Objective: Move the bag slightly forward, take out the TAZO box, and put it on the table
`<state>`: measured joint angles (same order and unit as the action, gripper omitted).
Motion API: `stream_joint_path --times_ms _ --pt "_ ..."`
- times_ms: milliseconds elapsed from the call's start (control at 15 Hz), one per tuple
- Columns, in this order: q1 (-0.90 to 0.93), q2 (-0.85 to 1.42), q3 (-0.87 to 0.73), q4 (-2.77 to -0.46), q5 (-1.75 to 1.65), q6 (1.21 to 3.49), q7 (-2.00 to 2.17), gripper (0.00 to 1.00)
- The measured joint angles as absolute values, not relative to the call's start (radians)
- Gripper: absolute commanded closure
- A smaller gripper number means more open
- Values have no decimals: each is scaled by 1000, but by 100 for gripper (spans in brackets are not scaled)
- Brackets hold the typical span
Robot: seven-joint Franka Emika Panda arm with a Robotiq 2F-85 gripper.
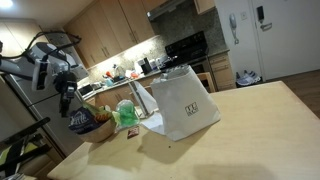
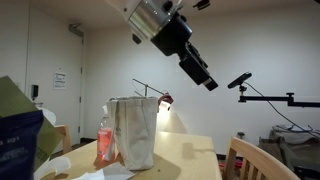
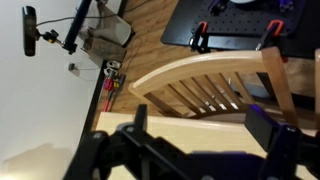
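Kitchen, light tan wooden table [image 1: 240,130] | my end effector [image 2: 207,80] released, high | large white paper shopping bag [image 2: 133,130] stands upright below, well apart, outside wrist view

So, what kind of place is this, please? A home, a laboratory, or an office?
Most likely a home kitchen with a dining area: wooden cabinets, a black stove under a range hood, and a wooden chair beside the table.
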<state>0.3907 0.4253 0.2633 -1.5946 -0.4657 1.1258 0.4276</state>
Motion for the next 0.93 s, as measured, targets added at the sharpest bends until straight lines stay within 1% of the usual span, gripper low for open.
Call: stream_joint_path --times_ms 600,933 --pt "396 398 199 -1559 -494 1476 625 0" --pt "396 382 199 -1563 -488 1506 625 0"
